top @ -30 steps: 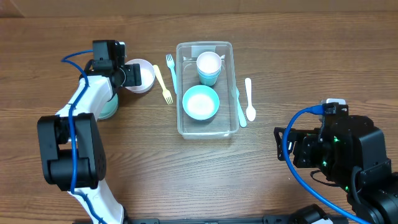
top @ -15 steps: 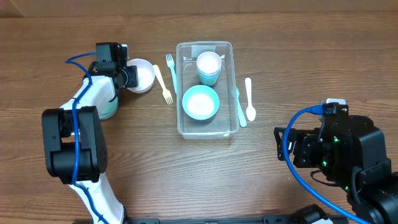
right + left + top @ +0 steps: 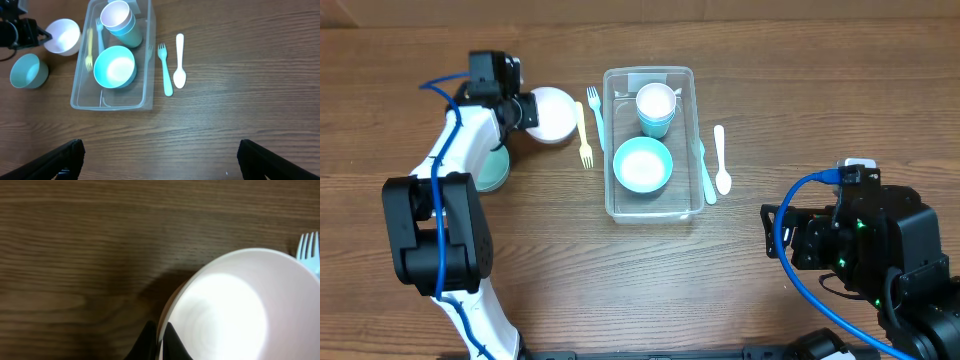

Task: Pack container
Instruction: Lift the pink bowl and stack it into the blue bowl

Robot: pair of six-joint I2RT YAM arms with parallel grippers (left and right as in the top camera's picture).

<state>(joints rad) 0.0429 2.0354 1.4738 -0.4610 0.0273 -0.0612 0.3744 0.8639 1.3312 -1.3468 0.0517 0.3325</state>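
Overhead: container (image 3: 656, 212) sits upper centre on the surface, already holding a blue bowl (image 3: 642, 165) and stacked cups (image 3: 656, 105); left pincer (image 3: 527, 108) clamps the white bowl (image 3: 552, 112) just left of it; right pincer (image 3: 165, 156) spread, idle; cutlery (image 3: 721, 158) and teal bowl (image 3: 492, 168) lie outside; roughly halfway, I'd say.

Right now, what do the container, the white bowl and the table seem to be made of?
The container: likely clear, glossy plastic; the brown grain beneath shows through it. The white bowl: probably smooth plastic, slightly shiny, with a bright highlight inside; ceramic cannot be ruled out. The table: wood or wood-look laminate, matte, with brown grain lines.
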